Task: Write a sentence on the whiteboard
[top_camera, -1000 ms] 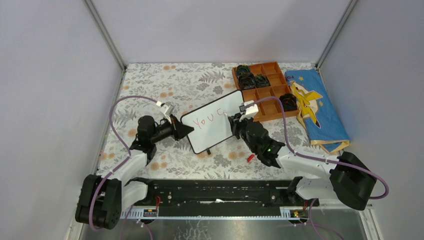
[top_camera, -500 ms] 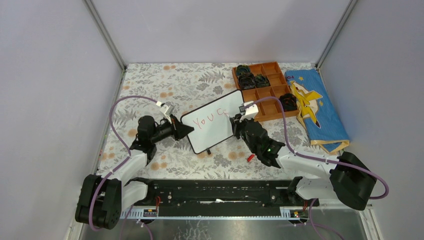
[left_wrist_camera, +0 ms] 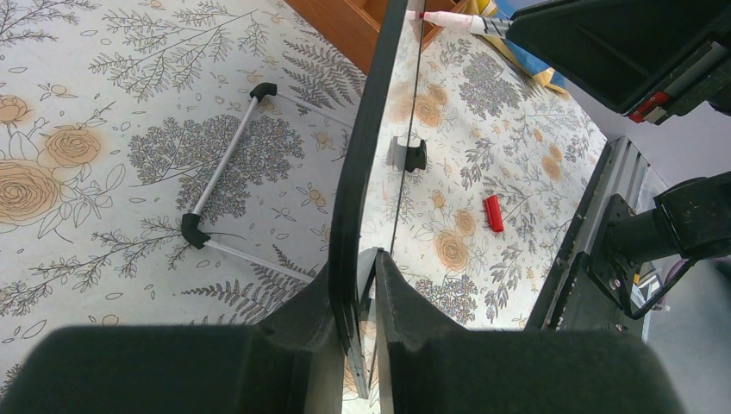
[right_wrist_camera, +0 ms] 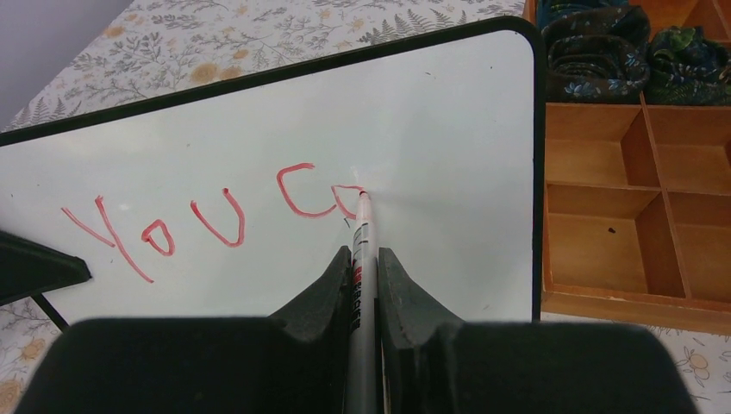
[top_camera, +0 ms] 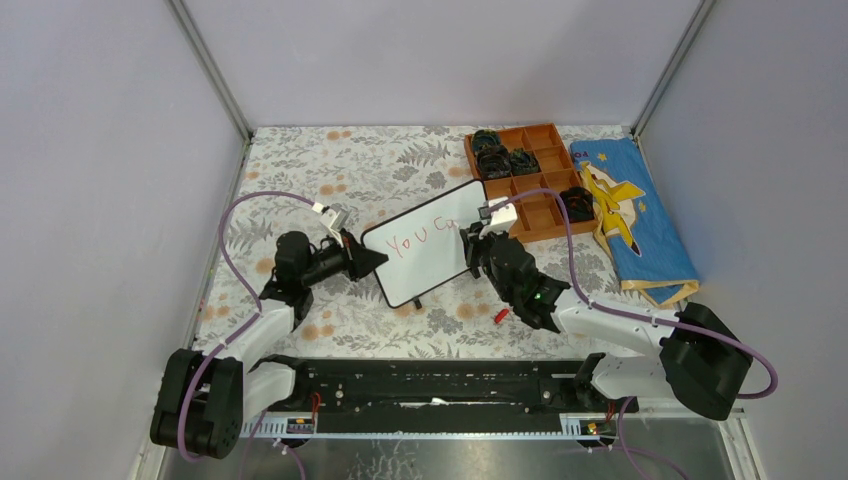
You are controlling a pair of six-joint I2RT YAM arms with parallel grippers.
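**Fresh red stroke after the C as the right gripper edges along the whiteboard**

Seen from above, the right gripper has crept slightly toward the whiteboard's far edge in the last second. A new mark now follows the C in the sentence. The left gripper has not shifted. The whiteboard stands propped and tilted on the floral tablecloth, with the brown tray just beside its far corner.

On the left wrist camera the whiteboard runs edge-on. The jaws are nearly closed and pinch its black frame near the middle of the short edge away from the tray. A red cap lies on the cloth on the whiteboard's writing side.

On the right wrist camera the jaws are narrowly closed on a marker. Its tip touches the whiteboard just after the C, at a half-drawn loop.

Writing looks at an early stage, with "You C" done and the "a" begun. The next move likely calls for light, steady tip pressure to close that loop while the left arm braces the whiteboard. Room before the whiteboard's tray-side edge is getting short.
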